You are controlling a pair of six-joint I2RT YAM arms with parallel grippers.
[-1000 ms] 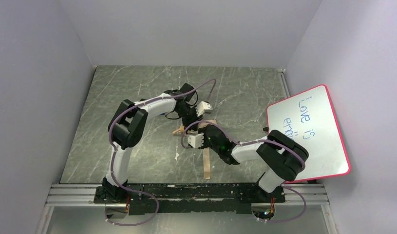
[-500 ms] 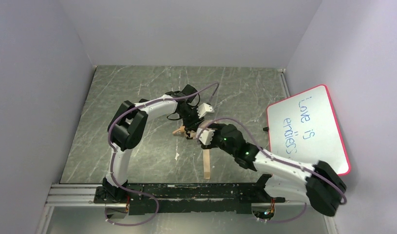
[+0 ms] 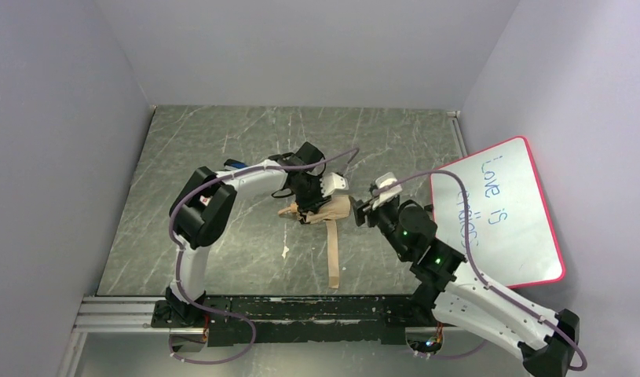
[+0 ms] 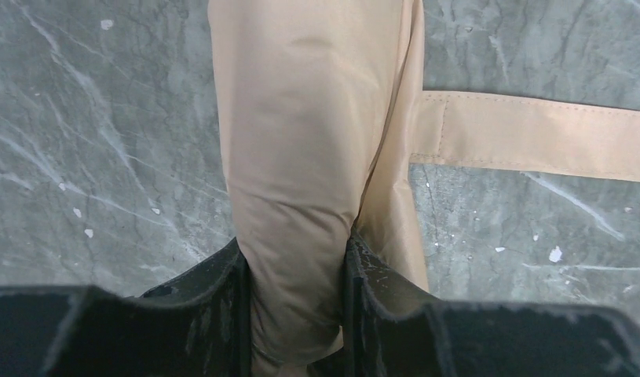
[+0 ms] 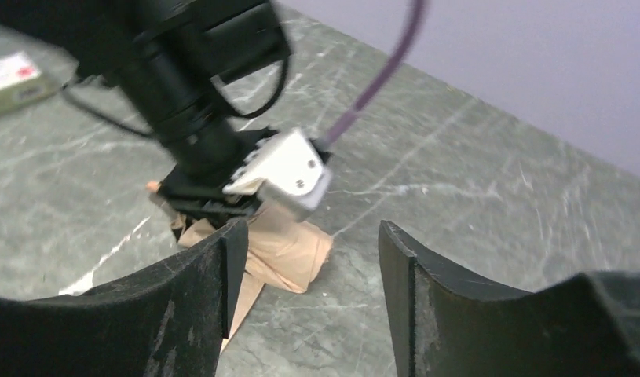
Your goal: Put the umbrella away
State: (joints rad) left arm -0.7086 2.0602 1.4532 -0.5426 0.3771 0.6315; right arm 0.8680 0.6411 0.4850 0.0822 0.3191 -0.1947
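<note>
Right now the umbrella (image 3: 332, 210) lies folded near the middle of the grey marbled bench (image 3: 222, 157), a cream-beige bundle with its small tan handle (image 3: 286, 210) poking out at the left end. From the bundle its beige strap (image 3: 333, 255) trails flat across the bench toward the near edge.

The left pincer (image 3: 310, 206) comes down onto the bundle from above and is clamped on it. In the left wrist view the two black fingers (image 4: 222, 306) press into the fabric from both sides, so that the cloth (image 4: 301, 141) bulges smooth and rounded between them, and the strap (image 4: 536, 133) runs off to the right over the stone.

The right pincer (image 3: 365, 208) hovers just beside the right end of the umbrella, apart from it, with its jaws spread and nothing between them. Its own camera looks past both dark fingers (image 5: 206, 298) at the left arm's pincer (image 5: 210, 192) standing over the beige cloth (image 5: 289, 251).

At the right side of the bench a whiteboard (image 3: 513, 220) with a pink rim leans tilted, with blue handwriting on it.
</note>
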